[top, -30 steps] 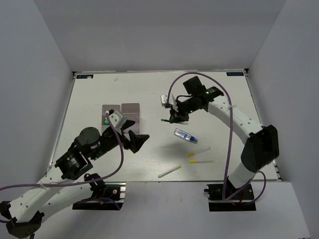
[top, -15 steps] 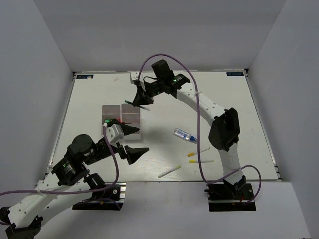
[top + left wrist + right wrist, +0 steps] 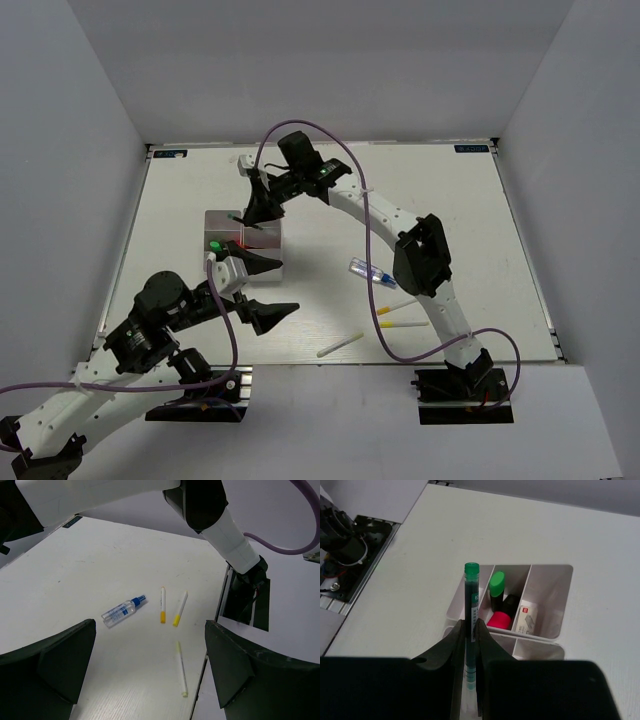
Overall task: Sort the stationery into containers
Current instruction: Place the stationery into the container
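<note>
holding a green-capped pen [image 3: 470, 605] pinched in the right jaws, i have it lengthwise above the containers [image 3: 555, 600], cap end forward. that way it runs along the long narrow slot at the left of the block and can drop in flat rather than bridge a divider. that slot looks bare, while the one next to it has a green-tipped highlighter [image 3: 496, 583] and a pink-tipped highlighter [image 3: 501, 616], with a small white eraser [image 3: 525, 619] just beside them, so i judge the left slot is the target. the pen is above the rim, not yet inside.

the left jaws stand wide open with nothing between them, on the near side of the bins. i think that leaves the right arm room while facing the leftovers: a clear-blue tube [image 3: 123, 612], two yellow-capped markers [image 3: 162, 605] and a white stick [image 3: 181, 669], all loose on the tabletop [image 3: 90, 570], well apart from the containers.
</note>
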Robot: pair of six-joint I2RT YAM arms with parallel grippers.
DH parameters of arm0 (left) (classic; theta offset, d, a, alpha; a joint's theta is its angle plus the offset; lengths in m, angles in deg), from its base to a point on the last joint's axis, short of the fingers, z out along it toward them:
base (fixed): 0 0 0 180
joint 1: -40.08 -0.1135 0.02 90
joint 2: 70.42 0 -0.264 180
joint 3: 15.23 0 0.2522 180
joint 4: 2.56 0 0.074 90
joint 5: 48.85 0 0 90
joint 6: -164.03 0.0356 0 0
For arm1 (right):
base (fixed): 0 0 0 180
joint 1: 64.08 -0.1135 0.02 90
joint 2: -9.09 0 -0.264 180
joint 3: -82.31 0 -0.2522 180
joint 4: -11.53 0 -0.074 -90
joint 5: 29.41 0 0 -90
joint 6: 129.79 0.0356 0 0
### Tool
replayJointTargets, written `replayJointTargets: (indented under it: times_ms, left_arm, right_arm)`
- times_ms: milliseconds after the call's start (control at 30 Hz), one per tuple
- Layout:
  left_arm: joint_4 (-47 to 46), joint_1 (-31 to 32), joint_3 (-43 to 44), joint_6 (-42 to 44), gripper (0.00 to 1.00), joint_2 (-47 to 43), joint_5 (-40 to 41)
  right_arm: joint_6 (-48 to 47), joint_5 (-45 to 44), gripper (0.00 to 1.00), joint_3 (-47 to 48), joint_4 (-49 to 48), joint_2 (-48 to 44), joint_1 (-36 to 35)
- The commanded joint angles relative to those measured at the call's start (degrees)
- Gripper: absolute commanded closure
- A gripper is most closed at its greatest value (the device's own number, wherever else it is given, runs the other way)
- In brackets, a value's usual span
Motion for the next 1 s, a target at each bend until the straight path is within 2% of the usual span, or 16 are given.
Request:
replayJointTargets:
  times_ms: [0,467,733,767,867,967]
  left_arm:
    - [0.02,-0.21,-0.43,0.56,0.01,0.22,-1.73]
    - [0.02,-0.21,-0.43,0.56,0.01,-0.31,-1.74]
    - [0.02,-0.21,-0.96,0.56,0.01,-0.31,-1.74]
    - [0.02,-0.21,-0.96,0.56,0.01,-0.31,-1.74]
    - [0.02,-0.21,-0.96,0.56,0.01,0.21,-1.74]
    - [0.02,-0.21,-0.96,0.56,0.01,0.74,-1.74]
  right_arm:
    - [1.61,3.02,1.00,3.48,-2.25,0.14,-0.51]
    - [4.78,0.73,0.99,0.75,-7.26,3.74,-0.95]
    - [2.76,1.35,0.75,-0.48,-5.94,4.10,-0.86]
    - [2.15,1.35,0.67,-0.74,-5.59,4.01,-0.69]
    - [0.57,1.26,0.55,-0.83,-3.83,3.22,-0.60]
    - [-0.32,0.82,0.51,-0.39,-2.25,1.46,-0.16]
